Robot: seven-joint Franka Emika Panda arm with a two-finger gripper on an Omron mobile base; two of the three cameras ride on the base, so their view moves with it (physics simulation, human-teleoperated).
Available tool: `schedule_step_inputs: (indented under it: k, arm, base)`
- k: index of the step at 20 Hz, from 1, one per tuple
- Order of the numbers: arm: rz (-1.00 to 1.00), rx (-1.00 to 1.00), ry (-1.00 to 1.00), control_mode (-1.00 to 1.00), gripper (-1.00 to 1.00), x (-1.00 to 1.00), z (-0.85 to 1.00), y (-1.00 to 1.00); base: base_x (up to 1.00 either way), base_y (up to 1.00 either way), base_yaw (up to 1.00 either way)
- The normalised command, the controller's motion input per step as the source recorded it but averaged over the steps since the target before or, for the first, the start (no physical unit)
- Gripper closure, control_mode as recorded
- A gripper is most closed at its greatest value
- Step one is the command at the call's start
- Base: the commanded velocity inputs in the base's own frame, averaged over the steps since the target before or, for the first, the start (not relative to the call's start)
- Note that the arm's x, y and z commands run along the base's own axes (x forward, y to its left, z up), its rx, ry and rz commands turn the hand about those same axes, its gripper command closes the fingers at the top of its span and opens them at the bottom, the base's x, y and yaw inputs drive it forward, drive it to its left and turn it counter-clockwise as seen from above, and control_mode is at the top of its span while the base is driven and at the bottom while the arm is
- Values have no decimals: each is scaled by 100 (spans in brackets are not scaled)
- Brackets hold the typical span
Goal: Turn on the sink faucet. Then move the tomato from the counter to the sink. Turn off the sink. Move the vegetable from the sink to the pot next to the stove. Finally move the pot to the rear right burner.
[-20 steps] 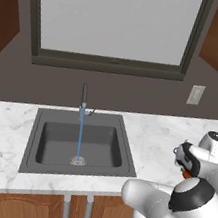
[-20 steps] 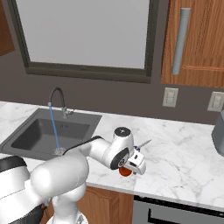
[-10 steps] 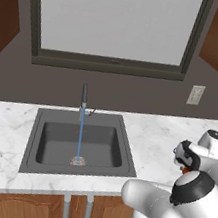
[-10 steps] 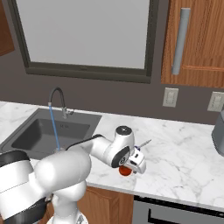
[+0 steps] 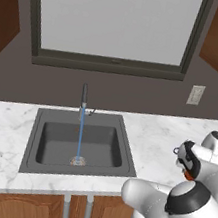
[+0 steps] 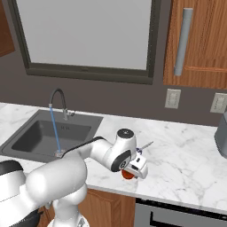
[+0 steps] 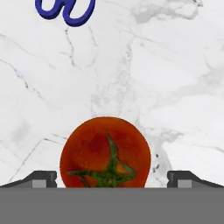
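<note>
The red tomato (image 7: 105, 153) with its green stem lies on the white marble counter (image 6: 186, 150), right of the sink (image 6: 26, 142). My gripper (image 7: 113, 179) hangs open just over it, and the two fingertips (image 7: 41, 178) stand on either side without touching it. From the right base view the tomato (image 6: 127, 175) peeks out under the gripper (image 6: 135, 168) near the counter's front edge. In the left base view the gripper (image 5: 187, 164) is at the far right. The faucet (image 5: 84, 95) is running, with a blue stream falling into the sink (image 5: 49, 143).
A utensil with blue looped handles (image 7: 65, 8) lies on the counter just beyond the tomato. A grey appliance (image 6: 221, 137) stands at the right edge. Wall outlets (image 6: 172, 98) and a window (image 6: 84, 31) are behind the counter.
The arm has shifted only slightly over the tomato. The jaws have stayed open and the water keeps running.
</note>
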Motion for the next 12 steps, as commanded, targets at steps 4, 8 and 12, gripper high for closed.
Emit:
schedule_step_inputs:
  k: [4, 8, 12]
  arm:
    - [0, 0, 0, -100, -100, -1, -5, 9]
    - [0, 0, 0, -100, -100, 0, -7, -1]
    - [0, 0, 0, -100, -100, 0, -11, -3]
  base:
    - [0, 0, 0]
    - [0, 0, 0]
    - [0, 0, 0]
